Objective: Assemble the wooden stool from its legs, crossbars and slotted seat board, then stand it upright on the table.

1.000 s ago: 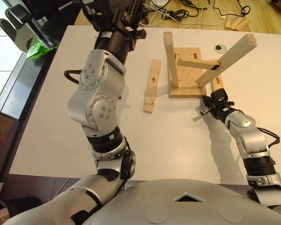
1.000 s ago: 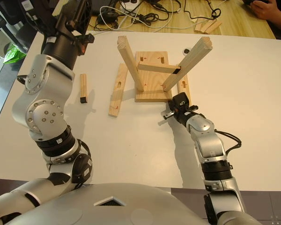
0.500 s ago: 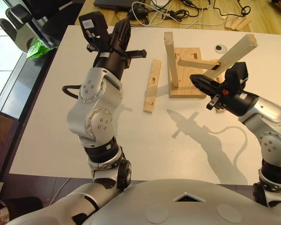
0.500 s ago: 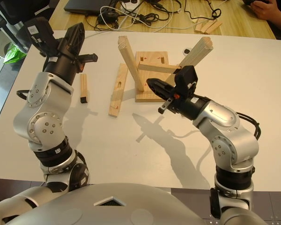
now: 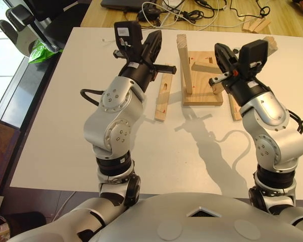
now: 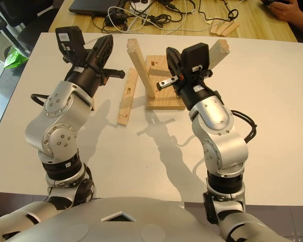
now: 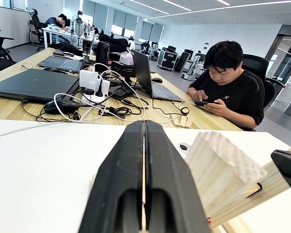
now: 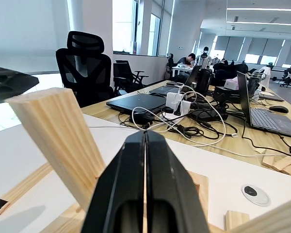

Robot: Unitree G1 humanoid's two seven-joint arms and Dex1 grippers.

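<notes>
Two silver-and-black robot arms, each ended by a black two-finger gripper.
The left arm (image 5: pixel 113 116) and right arm (image 5: pixel 270 126) are built from rounded silver shells joined by black ribbed collars, and small dark screws (image 5: pixel 110 134) are set in rings on the shell faces. A black cable (image 5: pixel 87 94) is looped out from the left arm's side, and a second one is seen beside the right arm. The left gripper (image 5: pixel 156 39) and right gripper (image 5: pixel 220 49) are made of long, tapered matte-black fingers backed by boxy black modules. A white label (image 5: pixel 123 31) is stuck on the left module.
</notes>
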